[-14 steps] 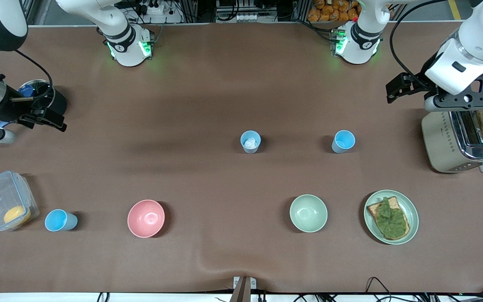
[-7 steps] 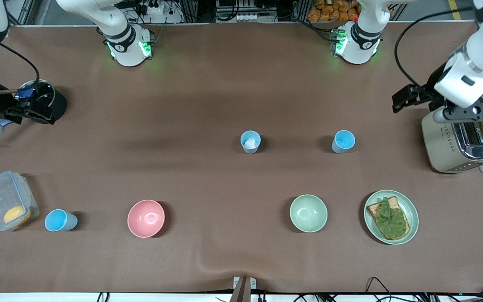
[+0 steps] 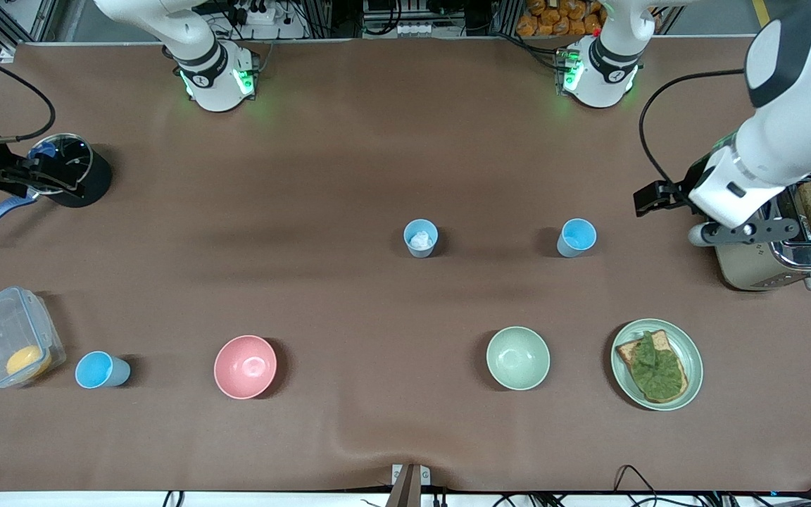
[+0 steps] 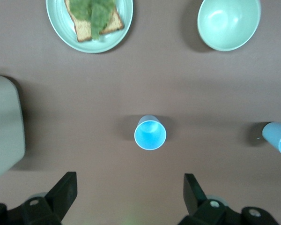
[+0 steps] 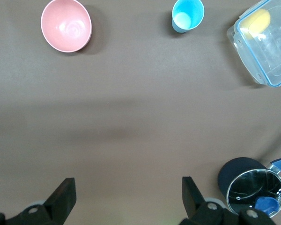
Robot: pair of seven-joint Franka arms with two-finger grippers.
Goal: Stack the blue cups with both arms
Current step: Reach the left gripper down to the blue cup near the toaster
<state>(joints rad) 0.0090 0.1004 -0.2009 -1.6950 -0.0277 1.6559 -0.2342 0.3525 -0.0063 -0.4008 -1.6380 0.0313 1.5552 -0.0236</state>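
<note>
Three blue cups stand upright on the brown table, none stacked. One cup with a white patch inside (image 3: 421,237) sits near the table's middle; a second cup (image 3: 576,237) stands beside it toward the left arm's end, apart from it; a third cup (image 3: 101,370) stands nearer the front camera at the right arm's end, between a clear lidded container (image 3: 10,337) and a pink bowl (image 3: 245,366). The left gripper (image 4: 130,194) hangs above the table beside the toaster (image 3: 775,236), its fingers spread wide and empty, with the second cup seen between them in the left wrist view. The right gripper (image 5: 127,194) hangs at the right arm's end near a black pot (image 3: 71,169), fingers likewise wide apart and holding nothing. A pale green bowl (image 3: 517,358) and a plate of toast (image 3: 657,364) lie nearer the front camera than the second cup.
</note>
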